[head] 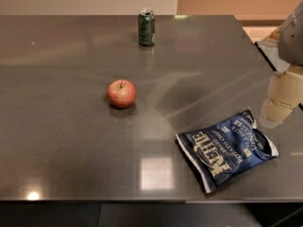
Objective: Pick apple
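A small round red apple (121,93) with yellowish patches and a short dark stem sits upright on the dark grey table (66,126), left of centre. My gripper (280,103) hangs at the right edge of the view, far to the right of the apple and above the table's right side. It holds nothing that I can see.
A green can (146,27) stands upright at the back of the table, beyond the apple. A blue chip bag (227,148) lies flat at the front right, just below and left of the gripper. The table's front edge runs along the bottom of the view.
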Robot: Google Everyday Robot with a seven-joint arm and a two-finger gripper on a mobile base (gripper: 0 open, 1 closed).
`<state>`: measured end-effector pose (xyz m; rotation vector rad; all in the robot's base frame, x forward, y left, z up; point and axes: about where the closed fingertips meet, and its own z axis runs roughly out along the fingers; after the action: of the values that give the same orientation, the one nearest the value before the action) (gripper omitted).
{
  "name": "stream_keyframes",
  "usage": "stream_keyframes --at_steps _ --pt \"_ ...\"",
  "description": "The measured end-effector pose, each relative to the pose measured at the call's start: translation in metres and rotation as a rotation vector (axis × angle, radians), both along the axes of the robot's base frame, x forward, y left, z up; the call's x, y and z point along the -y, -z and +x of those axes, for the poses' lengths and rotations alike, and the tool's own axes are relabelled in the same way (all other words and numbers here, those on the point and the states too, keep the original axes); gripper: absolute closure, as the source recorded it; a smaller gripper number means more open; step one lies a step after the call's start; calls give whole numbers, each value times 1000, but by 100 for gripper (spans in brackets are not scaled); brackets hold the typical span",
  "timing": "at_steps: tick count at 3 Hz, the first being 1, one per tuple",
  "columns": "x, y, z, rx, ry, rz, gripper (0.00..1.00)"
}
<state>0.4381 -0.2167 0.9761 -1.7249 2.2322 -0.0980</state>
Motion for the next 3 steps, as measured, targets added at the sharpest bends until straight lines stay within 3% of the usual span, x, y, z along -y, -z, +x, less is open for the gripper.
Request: stream_keyframes --at_steps 1,2,3 --pt "0 0 0 0 0 0 0" --pt "-9 1 8 -8 -38 27 0" --pt "-40 17 31 -37 -98 82 0"
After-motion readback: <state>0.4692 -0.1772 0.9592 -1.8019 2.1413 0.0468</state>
